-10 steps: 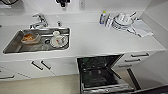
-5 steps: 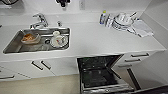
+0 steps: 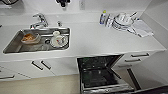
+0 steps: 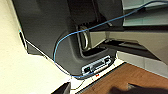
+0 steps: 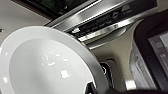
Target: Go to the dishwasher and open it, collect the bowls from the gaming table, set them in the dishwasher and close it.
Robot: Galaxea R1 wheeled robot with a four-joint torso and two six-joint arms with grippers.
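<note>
Right wrist view: my right gripper point(image 5: 93, 87) grips a white bowl point(image 5: 47, 62) beside the open dishwasher point(image 3: 102, 73) — nothing has shifted since earlier. Left pincer's state I can't tell. Sink point(image 3: 15, 43) holds dishes point(image 3: 58, 40).

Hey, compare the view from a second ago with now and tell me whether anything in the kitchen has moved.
Nothing visibly changed. In the head view the dishwasher stands open with its door down, the dishes sit in the sink, and the stack of plates rests on the counter, all as they were a second ago. The head camera has not shifted either.
</note>
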